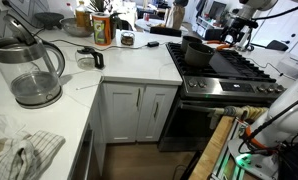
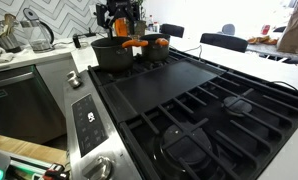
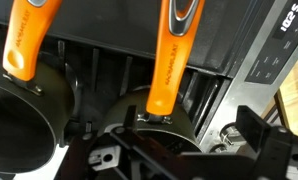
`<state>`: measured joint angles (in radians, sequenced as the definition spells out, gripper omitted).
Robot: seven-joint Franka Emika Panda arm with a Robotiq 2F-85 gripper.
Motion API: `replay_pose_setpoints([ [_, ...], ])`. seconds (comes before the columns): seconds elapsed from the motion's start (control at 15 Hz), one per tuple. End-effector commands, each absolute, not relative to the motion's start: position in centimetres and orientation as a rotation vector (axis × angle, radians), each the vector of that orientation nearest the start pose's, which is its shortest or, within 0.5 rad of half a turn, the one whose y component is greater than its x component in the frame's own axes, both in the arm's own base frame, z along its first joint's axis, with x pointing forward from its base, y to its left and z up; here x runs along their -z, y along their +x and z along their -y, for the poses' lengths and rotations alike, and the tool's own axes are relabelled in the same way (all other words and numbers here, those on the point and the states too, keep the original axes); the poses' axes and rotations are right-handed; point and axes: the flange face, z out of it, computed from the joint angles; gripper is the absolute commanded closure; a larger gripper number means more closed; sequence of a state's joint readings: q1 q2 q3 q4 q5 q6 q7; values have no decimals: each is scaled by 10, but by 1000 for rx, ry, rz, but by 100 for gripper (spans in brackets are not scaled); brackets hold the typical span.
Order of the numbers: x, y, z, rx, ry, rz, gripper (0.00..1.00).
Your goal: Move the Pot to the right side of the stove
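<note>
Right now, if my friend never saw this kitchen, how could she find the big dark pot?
Start at the stove with the black grates. Go to its far corner beside the white counter, where the Pot sits. It is round, dark and straight-sided, and both it and the pot next to it have bright orange handles.

You'll see the Pot (image 2: 111, 55) as dark grey-black. The two pan handles (image 3: 175, 55) in your wrist view are bright orange against dark pan bodies. The stove (image 1: 225, 88) is black on top with a silver stainless front. Your countertop (image 1: 114, 72) is white and the cabinet doors (image 1: 139, 112) off-white. The backsplash (image 2: 64, 18) is white herringbone tile. The kettle (image 1: 31, 68) is clear glass, and the cloth (image 1: 19, 152) is pale and faintly striped.
</note>
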<state>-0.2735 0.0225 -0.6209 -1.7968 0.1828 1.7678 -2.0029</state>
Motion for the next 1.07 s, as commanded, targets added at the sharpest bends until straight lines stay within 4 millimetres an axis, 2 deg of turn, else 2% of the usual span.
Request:
replay_pose_setpoints([
  [0.0, -525, 369, 429, 244, -2638, 1559, 0],
  [0.2, -528, 371, 429, 246, -2639, 1564, 0],
  [0.6, -505, 384, 430, 275, -2467, 1727, 0],
  [1.0, -480, 380, 448, 333, -2354, 1745, 0],
])
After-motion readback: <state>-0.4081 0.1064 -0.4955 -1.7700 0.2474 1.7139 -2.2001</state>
